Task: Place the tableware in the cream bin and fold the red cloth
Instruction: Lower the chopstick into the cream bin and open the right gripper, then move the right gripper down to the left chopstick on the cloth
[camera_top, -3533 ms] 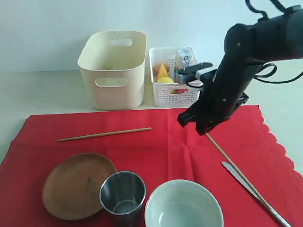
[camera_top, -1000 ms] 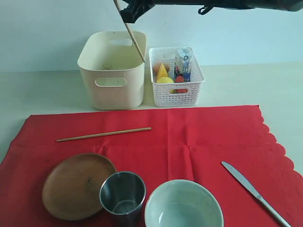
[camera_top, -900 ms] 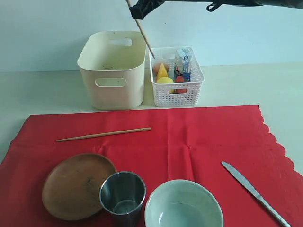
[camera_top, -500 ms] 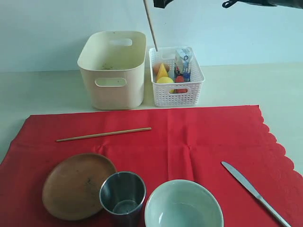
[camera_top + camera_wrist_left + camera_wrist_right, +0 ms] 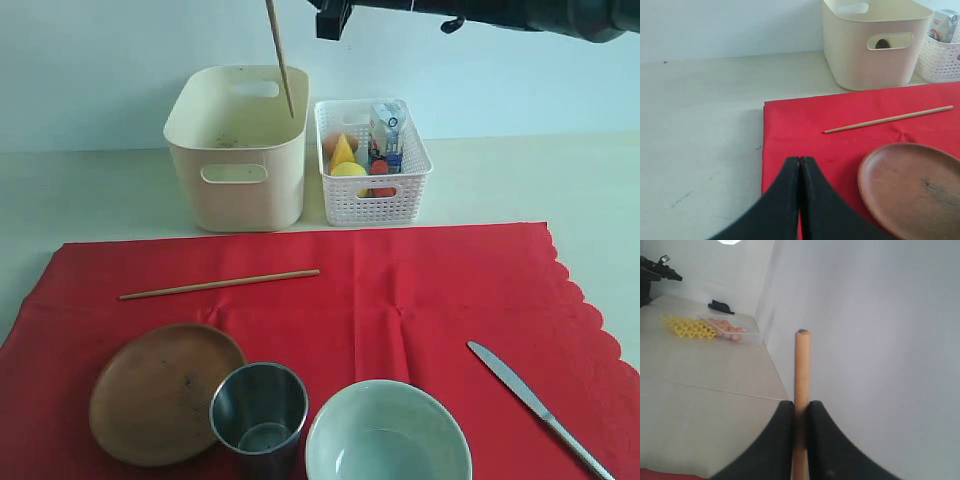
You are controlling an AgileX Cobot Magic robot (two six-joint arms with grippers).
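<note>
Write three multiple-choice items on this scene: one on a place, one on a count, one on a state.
1. In the exterior view, where does the knife lie relative to the bowl? A) inside it B) left of it C) right of it
2. How many chopsticks lie on the cloth? A) none B) one C) two
3. The right gripper is: A) shut on a chopstick B) open and empty C) shut on the knife

Key:
1 C: the knife lies flat on the cloth near its scalloped edge, apart from the bowl.
2 B: only one lying chopstick shows, beyond the plate.
3 A: the right wrist view shows the jaws clamped on the held chopstick.
</note>
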